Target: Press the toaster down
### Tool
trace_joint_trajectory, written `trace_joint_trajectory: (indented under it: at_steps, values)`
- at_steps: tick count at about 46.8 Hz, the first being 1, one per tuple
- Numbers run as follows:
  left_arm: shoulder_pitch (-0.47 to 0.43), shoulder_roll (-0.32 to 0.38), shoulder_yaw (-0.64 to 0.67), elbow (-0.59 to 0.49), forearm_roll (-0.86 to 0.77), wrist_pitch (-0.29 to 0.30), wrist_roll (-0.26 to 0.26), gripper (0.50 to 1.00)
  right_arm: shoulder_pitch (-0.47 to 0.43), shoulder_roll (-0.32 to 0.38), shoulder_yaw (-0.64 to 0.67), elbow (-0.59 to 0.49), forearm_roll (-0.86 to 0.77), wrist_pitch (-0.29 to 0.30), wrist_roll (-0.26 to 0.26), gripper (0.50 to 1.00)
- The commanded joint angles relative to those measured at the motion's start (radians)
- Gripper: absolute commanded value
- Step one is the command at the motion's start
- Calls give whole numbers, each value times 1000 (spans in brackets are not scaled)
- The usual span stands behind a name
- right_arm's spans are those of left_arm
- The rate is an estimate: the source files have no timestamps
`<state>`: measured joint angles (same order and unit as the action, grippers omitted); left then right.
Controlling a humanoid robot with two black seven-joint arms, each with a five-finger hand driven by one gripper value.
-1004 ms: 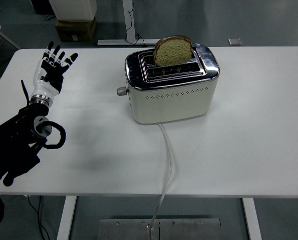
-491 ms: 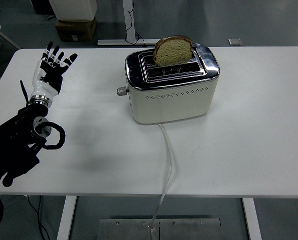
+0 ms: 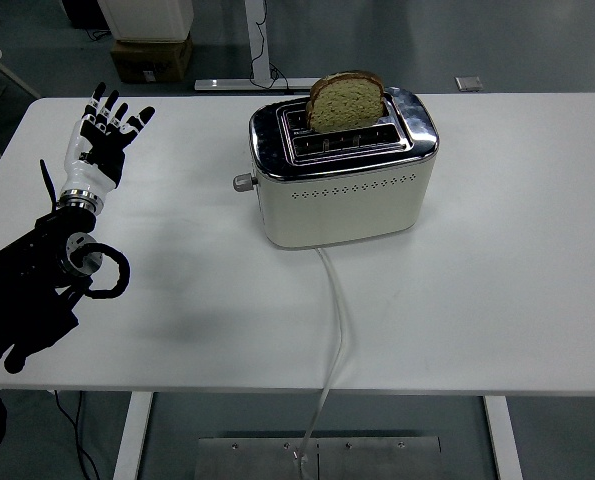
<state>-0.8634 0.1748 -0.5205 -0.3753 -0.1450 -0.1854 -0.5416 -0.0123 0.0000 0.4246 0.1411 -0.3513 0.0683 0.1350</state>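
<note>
My left hand (image 3: 102,140) hovers open-fingered near the counter's (image 3: 497,300) left edge; I'd bring one fingertip squarely onto the toaster's (image 3: 342,175) left-end lever (image 3: 242,182), mid-counter, and push straight down.

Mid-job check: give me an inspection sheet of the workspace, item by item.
Surface: white table, bare around the toaster.
Job's things: cream toaster upright; bread slice standing tall in the rear slot; lever knob on the toaster's left end.
Clutter: nothing seen.
Hands: left robot hand fingers spread, empty, well left of the toaster; right not in view.
Cables: white cord runs from the toaster off the near edge.
Surroundings: cardboard box on the floor behind.
</note>
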Motion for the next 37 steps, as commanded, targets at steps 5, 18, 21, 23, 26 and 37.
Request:
trace_joint_trajectory:
  at_steps: [5, 18, 21, 23, 26, 37]
  values:
    - [0, 3, 2, -1, 4, -2, 2, 1000, 0, 0, 0, 0, 0, -1, 0, 1000]
    - [-11, 6, 4, -5, 53, 0, 5, 1000, 0, 0, 0, 0, 0, -1, 0, 1000]
    - [-14, 11, 4, -5, 62, -3, 6, 1000, 0, 0, 0, 0, 0, 1, 0, 1000]
    - [-14, 12, 4, -5, 76, -8, 6, 1000, 0, 0, 0, 0, 0, -1, 0, 1000]
    - [-14, 14, 5, -5, 107, -12, 6, 1000, 0, 0, 0, 0, 0, 1, 0, 1000]
    - [-13, 83, 8, -30, 234, -38, 6, 1000, 0, 0, 0, 0, 0, -1, 0, 1000]
